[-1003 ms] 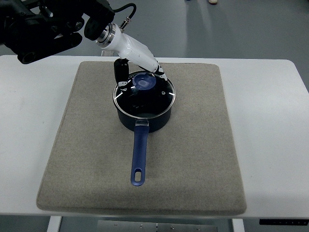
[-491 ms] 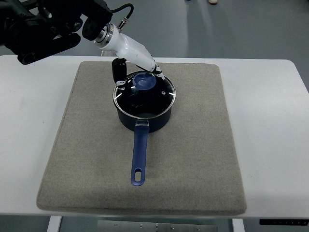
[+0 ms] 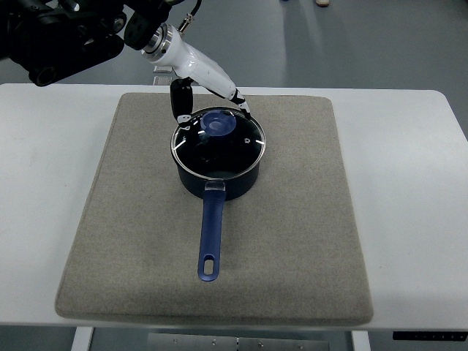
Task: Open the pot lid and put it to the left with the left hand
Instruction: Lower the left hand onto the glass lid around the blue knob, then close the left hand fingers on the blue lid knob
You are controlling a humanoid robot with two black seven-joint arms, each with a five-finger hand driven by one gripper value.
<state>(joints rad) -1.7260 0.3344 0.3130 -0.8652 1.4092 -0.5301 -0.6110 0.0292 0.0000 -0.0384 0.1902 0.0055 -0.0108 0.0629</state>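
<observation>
A dark blue saucepan (image 3: 218,175) stands on the grey mat (image 3: 292,219), its long blue handle (image 3: 210,238) pointing toward the near edge. A glass lid (image 3: 238,142) with a blue knob (image 3: 218,124) sits on the pan. My left arm comes in from the top left, white forearm angled down to the lid's far side. My left hand (image 3: 214,117) hovers at the knob: the black thumb (image 3: 180,106) is left of it and the other fingers (image 3: 243,112) are right of it, spread apart and not closed on it.
The mat lies on a white table (image 3: 409,183), with bare mat to the left and right of the pan. Grey floor shows beyond the table's far edge.
My left arm's wrist has shifted a little up and to the left, and the thumb has risen slightly. The lid and pan have not moved.
</observation>
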